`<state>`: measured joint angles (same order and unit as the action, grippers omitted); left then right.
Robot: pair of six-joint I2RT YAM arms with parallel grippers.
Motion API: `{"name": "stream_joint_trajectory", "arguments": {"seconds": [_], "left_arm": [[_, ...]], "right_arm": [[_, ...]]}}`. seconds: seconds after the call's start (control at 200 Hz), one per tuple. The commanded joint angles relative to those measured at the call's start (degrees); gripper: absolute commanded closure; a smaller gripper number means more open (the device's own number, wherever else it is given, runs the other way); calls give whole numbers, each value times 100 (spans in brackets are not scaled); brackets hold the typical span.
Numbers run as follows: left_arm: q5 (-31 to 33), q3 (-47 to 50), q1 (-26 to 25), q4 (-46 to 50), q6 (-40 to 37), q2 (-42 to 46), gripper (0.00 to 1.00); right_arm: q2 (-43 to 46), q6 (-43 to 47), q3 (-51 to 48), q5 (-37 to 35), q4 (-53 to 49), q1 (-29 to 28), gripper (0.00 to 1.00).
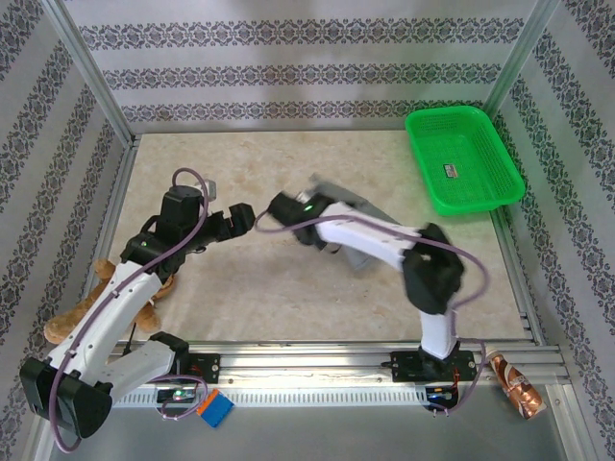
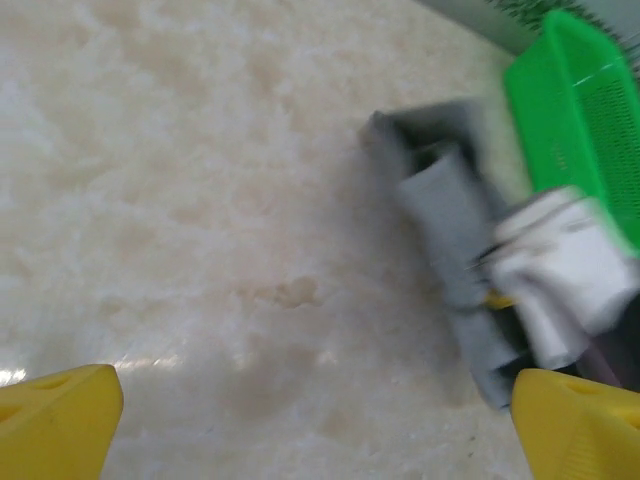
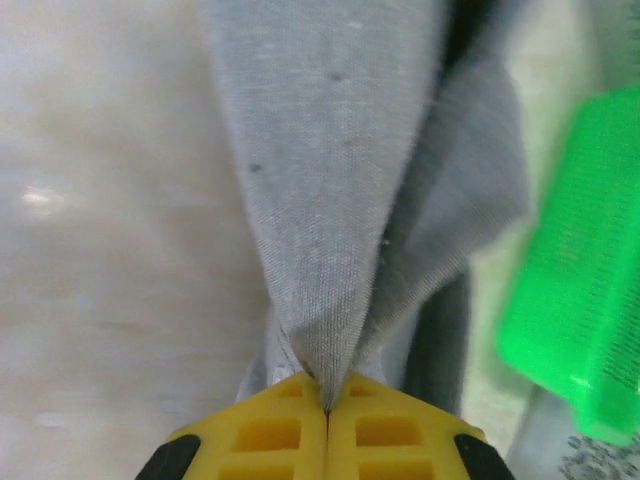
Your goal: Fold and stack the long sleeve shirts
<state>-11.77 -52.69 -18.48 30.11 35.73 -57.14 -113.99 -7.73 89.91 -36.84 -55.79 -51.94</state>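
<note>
Left gripper (image 2: 318,432): jaws spread wide, nothing between them; the yellow fingertips (image 2: 55,420) hang over bare table (image 1: 240,307), near the middle; the shirt lies off to its right, not touching it
Right gripper (image 3: 327,415): yellow fingers pressed together, pinching a fold of the grey shirt (image 3: 330,150); the cloth rises from the fingertips as a narrow ridge and widens further out
Shirt: one bunched grey heap on the table, right of centre, between the middle of the table and the green basket (image 1: 464,158); from above it lies mostly under the right arm's white forearm (image 1: 370,230), with grey edges showing on either side; in the left wrist view it looks like a long rolled strip, blurred
Basket: at the far right corner of the table; close to the shirt, apart from it
Grippers together: tips close to each other near the table's centre, seen from above
Brown plush toy (image 1: 72,325): at the left edge, beside the left arm
Can (image 1: 517,384): lying on the near rail at the right
</note>
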Motion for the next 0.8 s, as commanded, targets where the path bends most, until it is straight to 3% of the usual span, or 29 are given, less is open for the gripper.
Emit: {"name": "stream_joint_trajectory", "arguments": {"seconds": [0.0,0.085,0.15,0.21,0.3,0.405,0.505,0.62,0.709,0.794], "left_arm": [[41,246,115,134,418,201,0],[52,371,141,195,629,307,0],[10,460,153,199,761,409,0],[-22,530,153,187,832,493,0],[-27,590,161,215,922,580,0],[-58,604,161,180,978,574,0],[-120,647,153,74,1135,490,0],[-455,833,70,-564,1621,318,0],[-393,839,-294,-943,1998,-45,0],[-294,660,-885,-1272,2333,-694,0]], "right_arm": [[-715,-941,492,1135,-293,-315,100],[-1012,-1305,807,2078,-106,-386,100],[-1084,-1472,945,2723,33,-385,95],[-1069,-1549,1015,3315,161,-370,84],[-952,-1780,1025,4419,441,-245,59],[-540,-2259,791,5941,1139,-33,46],[114,-2833,417,6870,1917,211,32],[1003,-3050,123,6970,1780,555,27],[1784,-2991,-226,6541,1123,977,24],[2571,-2800,-838,5896,426,1733,22]]}}
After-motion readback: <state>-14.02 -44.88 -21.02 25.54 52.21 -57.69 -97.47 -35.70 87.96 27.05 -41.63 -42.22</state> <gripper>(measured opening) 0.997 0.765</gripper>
